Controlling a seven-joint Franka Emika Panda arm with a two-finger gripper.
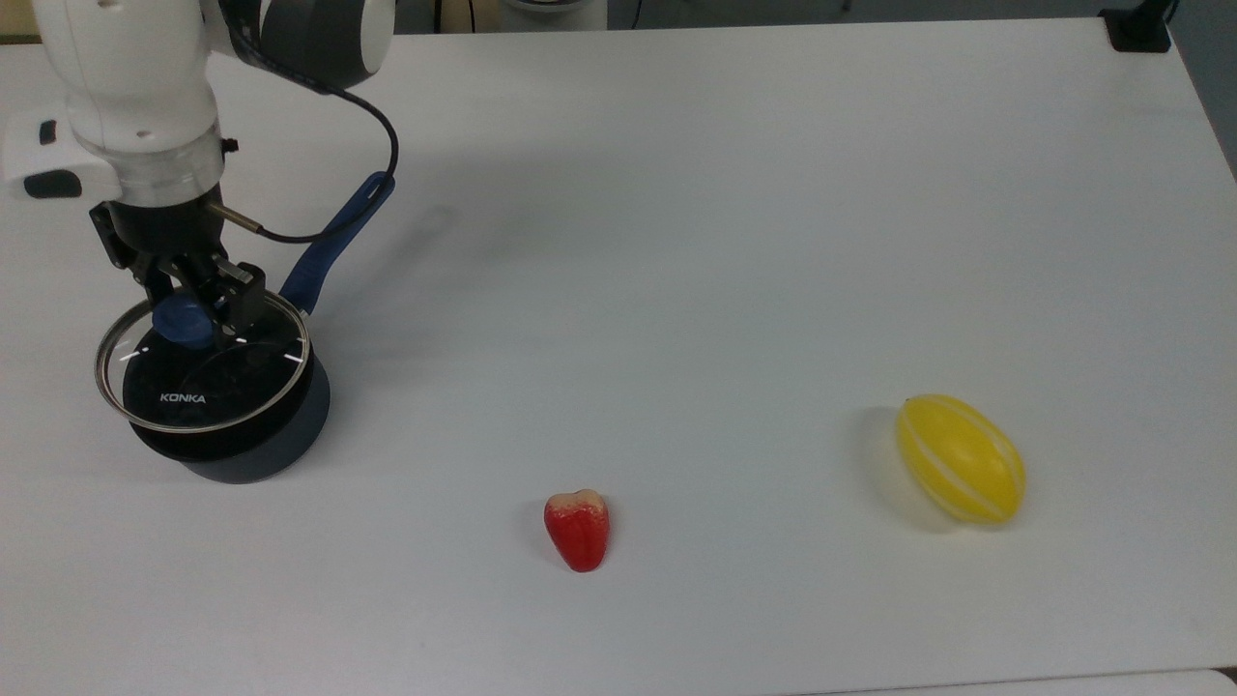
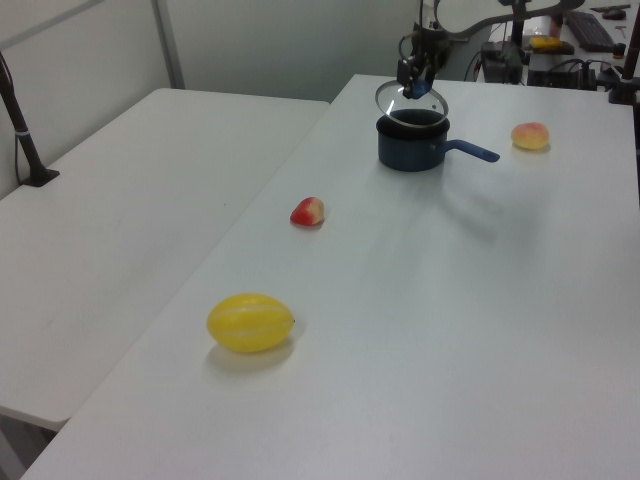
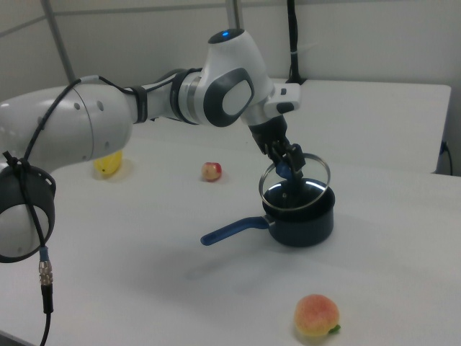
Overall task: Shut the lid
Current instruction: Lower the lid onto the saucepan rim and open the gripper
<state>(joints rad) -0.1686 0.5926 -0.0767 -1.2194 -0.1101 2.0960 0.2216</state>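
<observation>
The lid (image 1: pixel 232 382) is clear glass with a metal rim and white "KONKA" lettering. It hangs slightly tilted just above the black saucepan (image 1: pixel 253 447), reaching a little past the pan's rim on the top view's left. My gripper (image 1: pixel 195 311) is shut on the lid's blue knob (image 1: pixel 180 324). The pan's blue handle (image 1: pixel 333 242) points up and to the top view's right. In the left view the lid (image 2: pixel 412 100) hovers over the saucepan (image 2: pixel 410 152) under the gripper (image 2: pixel 413 78). In the right view the gripper (image 3: pixel 288 164) holds the lid (image 3: pixel 297 186) over the saucepan (image 3: pixel 302 220).
A red fruit (image 1: pixel 577 529) lies at the table's front middle and a yellow melon (image 1: pixel 961 472) at the top view's right. A peach (image 3: pixel 316 316) sits near the pan in the right view, also the peach (image 2: pixel 530 135) in the left view. A second table (image 2: pixel 120 200) adjoins.
</observation>
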